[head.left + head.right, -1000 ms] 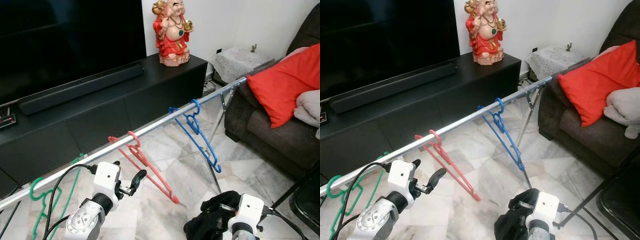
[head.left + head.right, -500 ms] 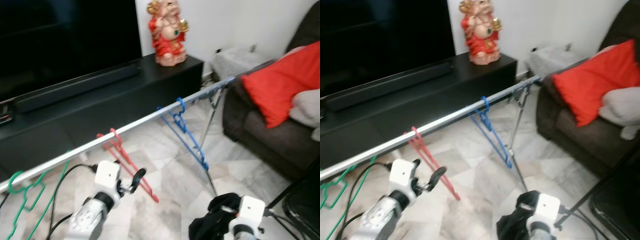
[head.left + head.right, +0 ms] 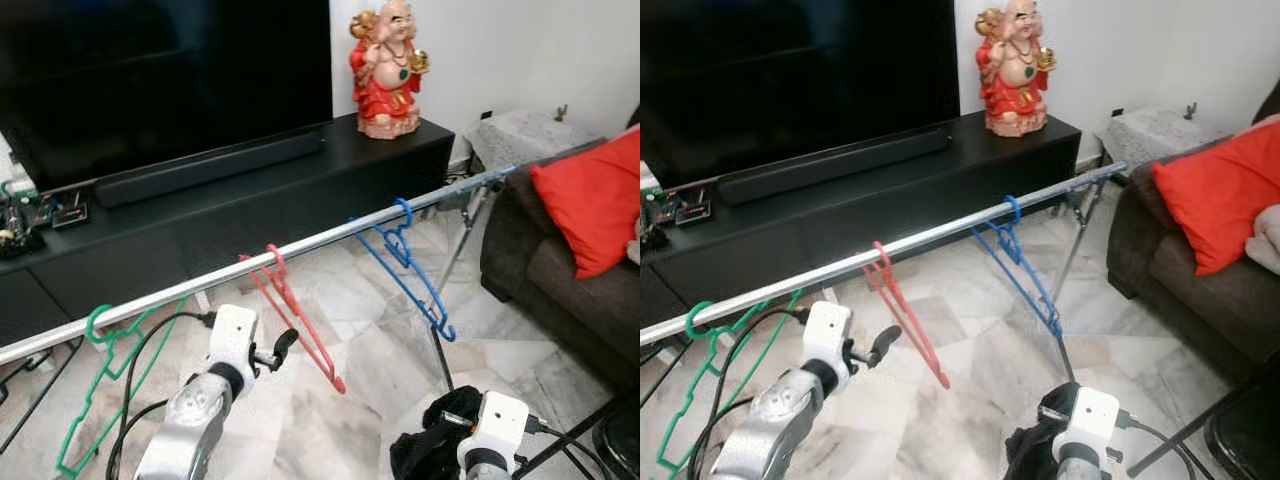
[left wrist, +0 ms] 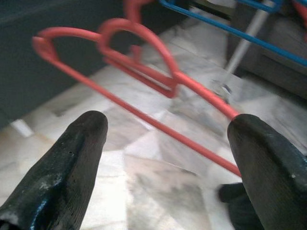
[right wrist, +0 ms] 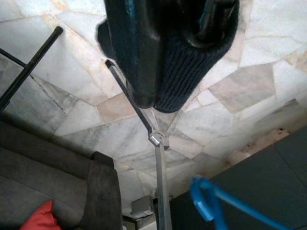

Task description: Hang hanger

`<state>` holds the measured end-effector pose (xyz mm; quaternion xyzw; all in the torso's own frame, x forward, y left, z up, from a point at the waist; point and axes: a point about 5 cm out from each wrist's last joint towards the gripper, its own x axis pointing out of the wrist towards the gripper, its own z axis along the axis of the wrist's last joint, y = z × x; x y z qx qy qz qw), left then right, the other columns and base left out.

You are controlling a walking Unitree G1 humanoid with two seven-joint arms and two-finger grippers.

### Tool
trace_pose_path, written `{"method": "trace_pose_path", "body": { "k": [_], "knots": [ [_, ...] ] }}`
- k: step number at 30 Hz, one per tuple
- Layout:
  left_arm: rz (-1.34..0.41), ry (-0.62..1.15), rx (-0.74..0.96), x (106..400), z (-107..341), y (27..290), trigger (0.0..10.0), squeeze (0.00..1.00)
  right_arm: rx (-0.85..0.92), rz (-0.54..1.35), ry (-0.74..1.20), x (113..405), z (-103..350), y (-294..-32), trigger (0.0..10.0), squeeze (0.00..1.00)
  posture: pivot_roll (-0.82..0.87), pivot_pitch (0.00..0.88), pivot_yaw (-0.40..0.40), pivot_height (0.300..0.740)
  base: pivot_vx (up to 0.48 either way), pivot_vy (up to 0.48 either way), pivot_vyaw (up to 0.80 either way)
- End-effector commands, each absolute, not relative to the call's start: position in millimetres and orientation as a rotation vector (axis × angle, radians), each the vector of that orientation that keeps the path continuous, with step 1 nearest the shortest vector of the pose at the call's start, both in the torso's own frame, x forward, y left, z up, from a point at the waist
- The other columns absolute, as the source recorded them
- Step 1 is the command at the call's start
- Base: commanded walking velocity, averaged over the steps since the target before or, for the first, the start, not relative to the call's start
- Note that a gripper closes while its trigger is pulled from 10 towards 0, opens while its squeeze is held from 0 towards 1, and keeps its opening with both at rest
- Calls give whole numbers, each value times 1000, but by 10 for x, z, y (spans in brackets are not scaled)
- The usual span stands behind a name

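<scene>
A silver rail (image 3: 330,235) runs from low left to upper right across the room. Three plastic hangers hang on it by their hooks: green (image 3: 100,400) at the left, red (image 3: 290,315) in the middle, blue (image 3: 410,270) at the right. My left gripper (image 3: 278,348) is open just left of the red hanger's lower bar and below the rail. In the left wrist view the red hanger (image 4: 144,72) lies beyond the spread fingertips (image 4: 91,127), not touching them. My right gripper (image 3: 440,455) is low at the front, shut on a black knitted cloth (image 5: 192,72).
A long black TV stand (image 3: 330,180) with a soundbar (image 3: 210,165) and a red figurine (image 3: 392,65) stands behind the rail. A dark sofa with a red cushion (image 3: 595,195) is at the right. The rack's leg (image 3: 440,355) stands on the marble floor between my grippers.
The whole picture has shifted, so the camera has turned. My left gripper stays open beside the red hanger, and the right keeps the black cloth. All three hangers stay on the rail.
</scene>
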<state>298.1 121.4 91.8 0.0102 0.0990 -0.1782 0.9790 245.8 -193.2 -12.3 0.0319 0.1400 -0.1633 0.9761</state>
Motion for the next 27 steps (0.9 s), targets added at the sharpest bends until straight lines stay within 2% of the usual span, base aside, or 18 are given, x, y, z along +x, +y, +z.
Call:
{"method": "trace_pose_path", "body": {
  "k": [1, 9, 18, 24, 27],
  "knots": [
    [-420, 219, 26, 2996, 915, 1101, 10000, 0, 65, -330, 265, 2458, -107, -1925, 10000, 0, 60, 57, 55, 740, 0, 0, 0],
    [-445, 215, 55, 3070, 946, 1000, 10000, 0, 66, -330, 265, 2454, -107, -1914, 10000, 0, 64, 58, 56, 740, 0, 0, 0],
    [-325, 280, 121, 3348, 940, 938, 10000, 0, 68, -328, 266, 2457, -110, -1903, 10000, 0, 55, 61, 56, 740, 0, 0, 0],
    [-307, 288, 140, 3378, 939, 950, 10000, 0, 66, -334, 265, 2450, -110, -1924, 10000, 0, 54, 61, 57, 740, 0, 0, 0],
    [-255, 282, 136, 3395, 949, 1042, 10000, 0, 66, -337, 264, 2446, -108, -1925, 10000, 0, 52, 61, 58, 740, 0, 0, 0]
  ]
}}
